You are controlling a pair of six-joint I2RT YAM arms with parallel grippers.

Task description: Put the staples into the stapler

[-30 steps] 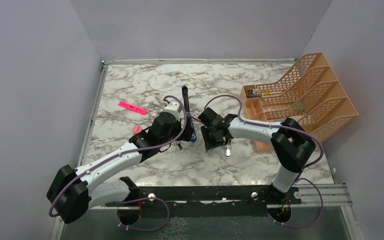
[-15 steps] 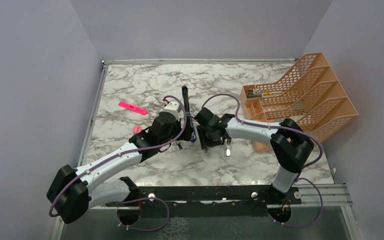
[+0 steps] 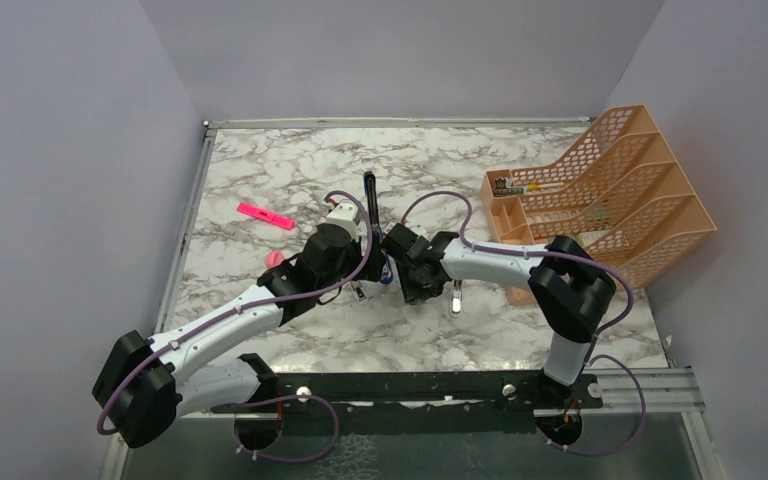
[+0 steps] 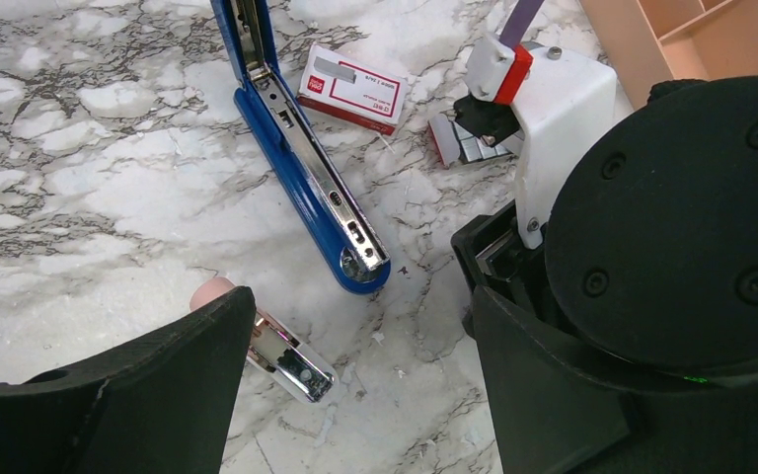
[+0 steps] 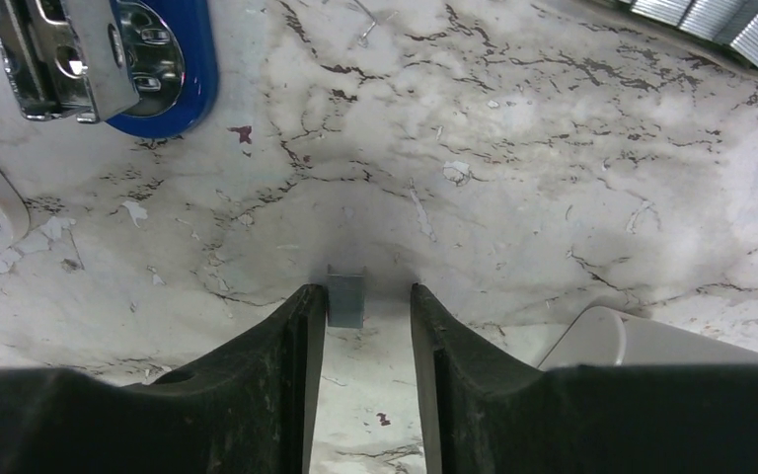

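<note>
While the left gripper (image 4: 355,331) gapes empty, the right gripper (image 5: 365,296) stands part-open around the staples (image 5: 345,299), unclamped

- One blue stapler (image 4: 306,168).
- One red-and-white box (image 4: 352,87).
- One small block of staples (image 5: 345,298); more strips (image 4: 454,150), number unclear.
- One pink marker (image 3: 265,215), at 10 o'clock.
- One pink eraser (image 3: 274,258).
- One orange rack (image 3: 610,190), at 2 o'clock.
</note>
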